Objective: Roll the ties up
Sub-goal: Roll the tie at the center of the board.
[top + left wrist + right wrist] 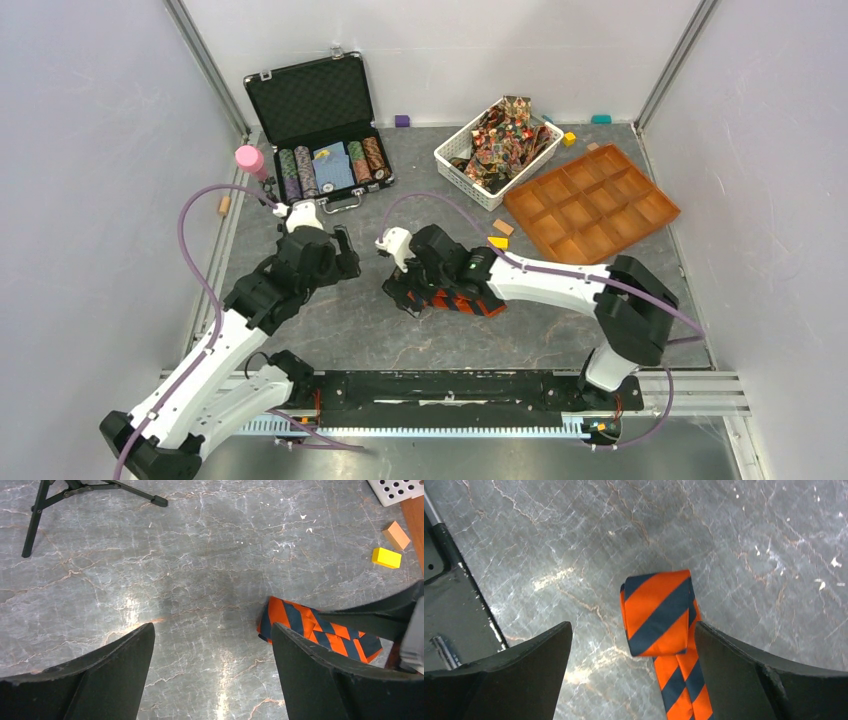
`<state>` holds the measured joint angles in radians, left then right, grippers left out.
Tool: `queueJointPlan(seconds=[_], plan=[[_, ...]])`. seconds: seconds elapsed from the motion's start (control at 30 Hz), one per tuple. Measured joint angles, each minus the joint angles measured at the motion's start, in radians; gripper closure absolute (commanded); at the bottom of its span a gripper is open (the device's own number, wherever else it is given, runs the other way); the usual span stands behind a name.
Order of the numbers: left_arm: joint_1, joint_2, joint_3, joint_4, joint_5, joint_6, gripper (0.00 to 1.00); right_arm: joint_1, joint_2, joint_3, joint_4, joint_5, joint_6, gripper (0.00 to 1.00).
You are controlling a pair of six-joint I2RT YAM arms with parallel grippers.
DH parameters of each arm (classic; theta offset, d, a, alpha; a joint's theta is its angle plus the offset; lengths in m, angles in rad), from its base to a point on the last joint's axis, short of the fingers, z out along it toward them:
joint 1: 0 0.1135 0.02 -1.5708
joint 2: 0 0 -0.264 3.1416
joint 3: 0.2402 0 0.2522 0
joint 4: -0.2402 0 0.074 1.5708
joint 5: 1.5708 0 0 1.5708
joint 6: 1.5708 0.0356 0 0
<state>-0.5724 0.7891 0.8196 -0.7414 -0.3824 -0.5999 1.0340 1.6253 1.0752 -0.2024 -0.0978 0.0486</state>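
Note:
The orange-and-dark striped tie (462,303) lies on the grey table, mostly under my right arm. In the right wrist view it (663,625) is folded over at its end, with the narrower part running toward the camera. My right gripper (633,640) is open just above it, the tie near its right finger. My left gripper (212,640) is open and empty over bare table; the tie (320,630) lies to its right, partly behind its right finger. Other patterned ties (505,135) are heaped in a white basket (452,163).
An open black case (318,130) with poker chips stands at the back left, a pink object (250,160) beside it. A brown compartment tray (590,205) lies at the right. Small yellow (386,557) and tan (396,535) blocks lie nearby.

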Motion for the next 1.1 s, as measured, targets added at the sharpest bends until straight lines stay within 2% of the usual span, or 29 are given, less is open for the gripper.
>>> queueJointPlan(seconds=[0.53, 0.77, 1.1], plan=[[0.021, -0.085, -0.021, -0.082, -0.011, 0.000, 0.06, 0.010, 0.210, 0.090, -0.026, 0.041, -0.167, 0.02], [0.021, -0.083, -0.023, -0.088, -0.011, 0.000, 0.06, -0.005, 0.224, 0.093, -0.058, 0.019, -0.196, 0.02], [0.022, -0.073, -0.024, -0.087, -0.011, 0.001, 0.06, -0.090, 0.263, 0.093, -0.063, -0.069, -0.213, 0.04]])
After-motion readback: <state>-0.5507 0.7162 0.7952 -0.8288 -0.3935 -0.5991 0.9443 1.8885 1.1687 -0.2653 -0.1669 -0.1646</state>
